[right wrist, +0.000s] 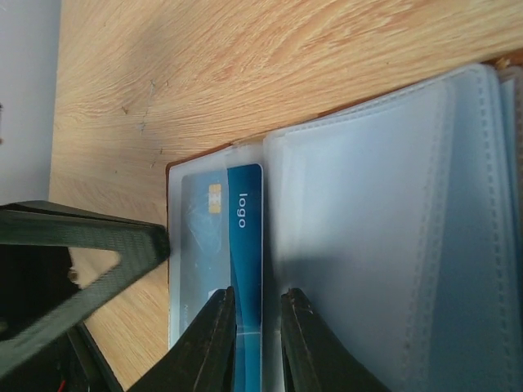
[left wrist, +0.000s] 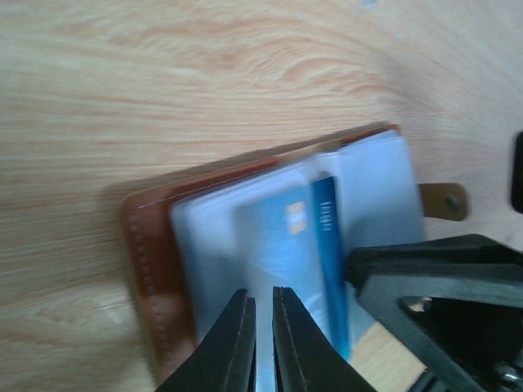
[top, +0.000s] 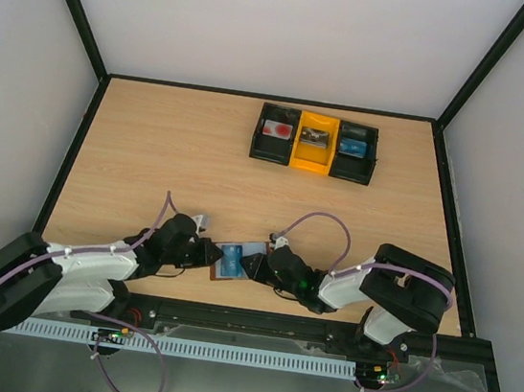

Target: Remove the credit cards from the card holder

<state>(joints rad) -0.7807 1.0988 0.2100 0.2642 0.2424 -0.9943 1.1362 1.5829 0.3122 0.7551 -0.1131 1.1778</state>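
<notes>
Card holder (top: 230, 261) sits open by the tabletop's near edge, three credit cards (top: 276, 129) in the far-edge tray (top: 312, 170), so I reckon only the blue card (right wrist: 243, 237) remains: right gripper (right wrist: 259, 327) about to pinch it, left gripper (left wrist: 263, 327) nearly closed, can't tell on what.

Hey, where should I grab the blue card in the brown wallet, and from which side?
Take the blue card by its exposed long edge with the word "logo", coming in across its width from that side. It lies flat in a clear sleeve of the wallet, which seems closed around the chip end, so probably only the "logo" edge slides out.
</notes>
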